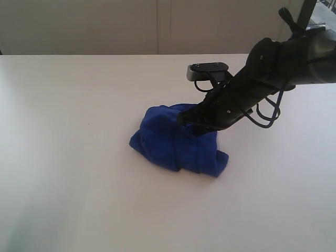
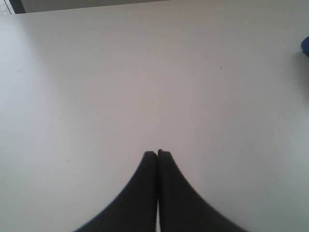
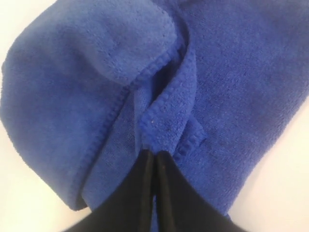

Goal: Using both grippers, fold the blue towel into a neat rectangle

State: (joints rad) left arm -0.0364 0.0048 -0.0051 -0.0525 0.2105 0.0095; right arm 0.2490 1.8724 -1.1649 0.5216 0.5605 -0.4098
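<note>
The blue towel (image 1: pixel 168 142) lies bunched in a rumpled heap near the middle of the white table (image 1: pixel 73 168). My right gripper (image 1: pixel 185 117) reaches down from the right onto the heap's top. In the right wrist view its black fingers meet at the tips (image 3: pixel 155 153), and a hemmed fold of the towel (image 3: pixel 166 121) comes out from between them. My left gripper (image 2: pixel 157 153) is shut with nothing in it, over bare table. It does not show in the exterior view. A sliver of the towel (image 2: pixel 305 46) shows at the edge of the left wrist view.
The right arm (image 1: pixel 273 68), with its looped cables, slants across the table's right rear. A pale wall (image 1: pixel 157 26) runs behind the table's far edge. Bare tabletop surrounds the heap on the left and in front.
</note>
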